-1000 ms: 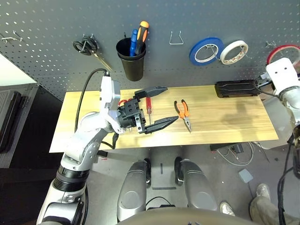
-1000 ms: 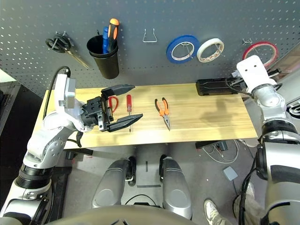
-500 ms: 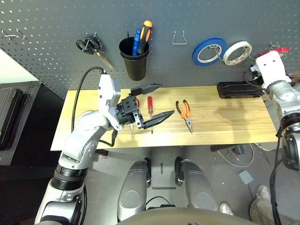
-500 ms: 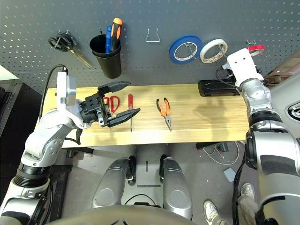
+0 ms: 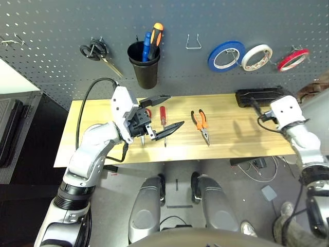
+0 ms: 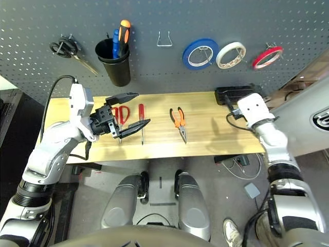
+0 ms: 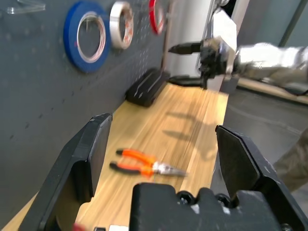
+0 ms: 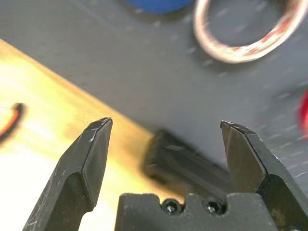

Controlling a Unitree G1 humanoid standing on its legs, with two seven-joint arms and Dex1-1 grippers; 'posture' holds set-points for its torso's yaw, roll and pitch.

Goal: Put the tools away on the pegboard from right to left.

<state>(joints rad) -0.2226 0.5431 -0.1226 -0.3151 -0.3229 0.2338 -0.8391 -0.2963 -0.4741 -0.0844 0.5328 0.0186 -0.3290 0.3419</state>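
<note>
My wooden desk (image 5: 241,135) stands against the grey pegboard (image 5: 61,56). The red tape ring (image 5: 293,59) now hangs at the board's right end; my right gripper (image 8: 166,144), jaws wide and empty, has dropped away from it. Pliers (image 5: 201,123), screwdriver (image 5: 163,118) and red scissors (image 6: 122,113) lie mid-desk, near my open left gripper (image 5: 162,114).

Even, bright room light; soft shadows on the bench (image 5: 241,131) toward three o'clock; wrist views smeared, tape rolls (image 8: 243,33) blurred.
</note>
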